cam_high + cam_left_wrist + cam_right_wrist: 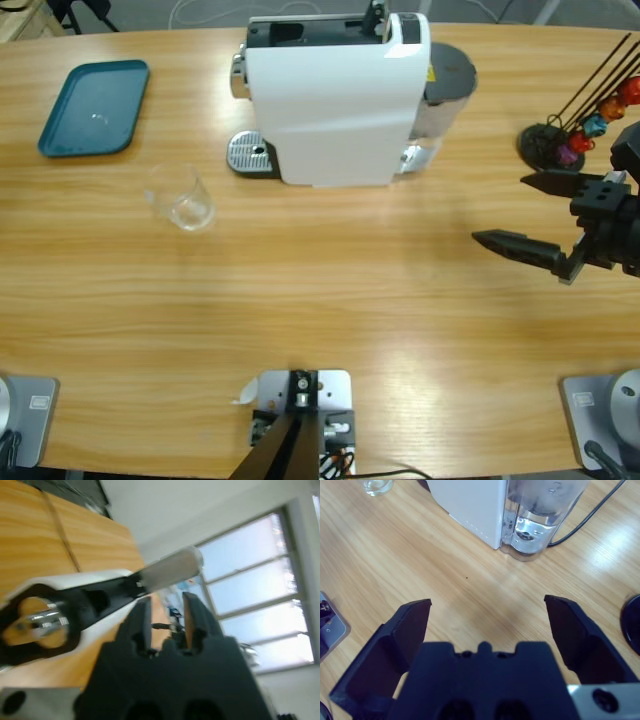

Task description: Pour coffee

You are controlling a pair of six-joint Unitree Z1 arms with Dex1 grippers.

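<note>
High view: the right gripper (pixel 520 212) enters from the right edge, jaws spread wide over bare table (pixel 330 300). The white coffee machine (pixel 335 100) stands beyond and to its left, drip grate (pixel 250 155) on the machine's far side. A clear glass (pixel 185 200) sits well apart from the gripper, past the machine; it looks empty. A teal tray (pixel 95 107) lies farther still. A capsule stand (pixel 575 125) is near the gripper's wrist.

Left wrist view: the left gripper (pixel 167 615) has its jaws close together with a narrow gap, nothing between them. The machine's lever (pixel 100 605) crosses just ahead.

Right wrist view: jaws far apart. Ahead stand the machine's water tank (pixel 540 515) and the glass at the top corner.
</note>
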